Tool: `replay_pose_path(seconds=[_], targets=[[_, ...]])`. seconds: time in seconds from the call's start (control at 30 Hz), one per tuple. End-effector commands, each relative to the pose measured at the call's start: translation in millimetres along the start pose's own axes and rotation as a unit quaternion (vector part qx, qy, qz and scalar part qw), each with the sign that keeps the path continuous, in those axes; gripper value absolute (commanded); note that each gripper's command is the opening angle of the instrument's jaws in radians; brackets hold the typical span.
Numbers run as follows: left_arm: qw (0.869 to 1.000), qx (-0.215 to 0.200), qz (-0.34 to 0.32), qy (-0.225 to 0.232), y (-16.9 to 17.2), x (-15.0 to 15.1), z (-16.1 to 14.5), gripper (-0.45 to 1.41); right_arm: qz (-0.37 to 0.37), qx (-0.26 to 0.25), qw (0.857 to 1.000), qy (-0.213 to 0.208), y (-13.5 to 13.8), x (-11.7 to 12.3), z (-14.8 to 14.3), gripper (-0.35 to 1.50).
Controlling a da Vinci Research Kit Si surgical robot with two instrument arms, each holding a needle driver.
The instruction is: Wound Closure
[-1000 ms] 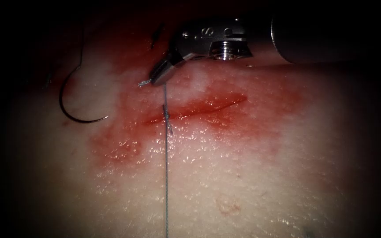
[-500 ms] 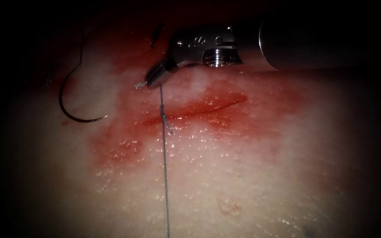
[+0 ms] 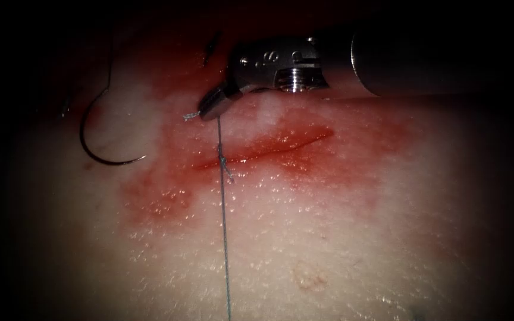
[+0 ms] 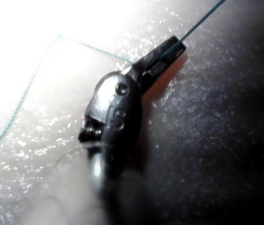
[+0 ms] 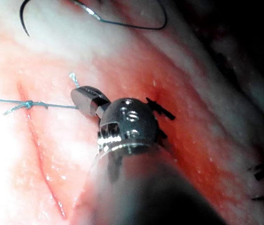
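Observation:
The right tool [image 3: 209, 107] comes in over the top of the cut [image 3: 292, 141] with its jaws shut on the short frayed end of the thread [image 3: 223, 226]. From there the thread runs straight down through a knot [image 3: 223, 160] on the cut's left end to the lower edge. The right wrist view shows the same grip [image 5: 86, 100] and the knot [image 5: 27, 104]. In the left wrist view the left tool [image 4: 169, 49] is shut on the thread [image 4: 33, 84]. The curved needle [image 3: 82, 135] lies free on the tissue left of the cut, held by neither tool.
Red fluid [image 3: 162, 199] stains the tissue around the cut. A dark cut end of thread [image 3: 212, 45] sticks up beside the right tool's wrist. Dark older stitches [image 5: 162, 108] lie behind the right tool. The needle's thread [image 3: 110, 65] trails upward.
The right tool has shifted a little to the left with the thread end still in its jaws. The needle has not moved.

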Motion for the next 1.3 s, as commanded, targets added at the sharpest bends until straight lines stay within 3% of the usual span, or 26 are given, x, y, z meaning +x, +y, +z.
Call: replay_pose_path(seconds=[0.03,0.23,0.27,0.3,0.37,0.43,0.5,0.57,0.7,0.87,1.13,1.3], targets=[[1.0,0.005,-0.007,0.001,-0.2,0.0,0.4,-0.45,-0.002,0.011,1.0,0.006,-0.2,0.1,1.2,-0.35],[0.999,0.043,0.018,-0.008,-3.5,4.5,-1.4,-0.45,-0.006,0.037,0.999,0.018,-3.3,0.9,2.6,-0.35],[0.998,0.053,0.023,-0.01,-4.2,5.2,-1.8,-0.45,-0.008,0.032,0.999,0.018,-3.7,1.1,2.7,-0.25],[0.998,0.063,0.025,-0.015,-5.1,6.0,-2.3,-0.45,-0.006,0.03,0.999,0.018,-3.9,1.3,2.9,0.04],[0.996,0.075,0.03,-0.021,-6.4,7.2,-2.9,-0.45,-0.003,0.027,0.999,0.022,-4.2,1.9,2.7,0.36],[0.995,0.091,0.04,-0.032,-7.9,8.4,-3.7,-0.45,0.005,0.007,0.999,0.032,-4.0,2.6,2.1,0.83],[0.993,0.101,0.05,-0.044,-9.3,9.6,-4.4,-0.45,0.015,-0.008,0.999,0.048,-3.5,3.1,1.2,1.08],[0.991,0.107,0.059,-0.054,-10.3,10.5,-5.1,-0.45,0.028,-0.032,0.997,0.065,-2.8,3.8,-0.1,1.21],[0.984,0.123,0.093,-0.093,-13.0,12.9,-7.3,-0.45,0.037,-0.082,0.991,0.103,-1.7,5.0,-4.1,1.28],[0.977,0.133,0.118,-0.12,-14.7,14.4,-9.3,-0.45,0.041,-0.135,0.983,0.12,-2.3,5.4,-6.6,1.4],[0.964,0.136,0.174,-0.148,-18.9,16.9,-12.8,-0.45,0.042,-0.135,0.979,0.145,-7.5,4.6,-4.8,1.35],[0.96,0.123,0.207,-0.142,-21.8,17.5,-14.0,-0.45,0.037,-0.14,0.974,0.174,-9.4,5.0,-3.7,1.18]])
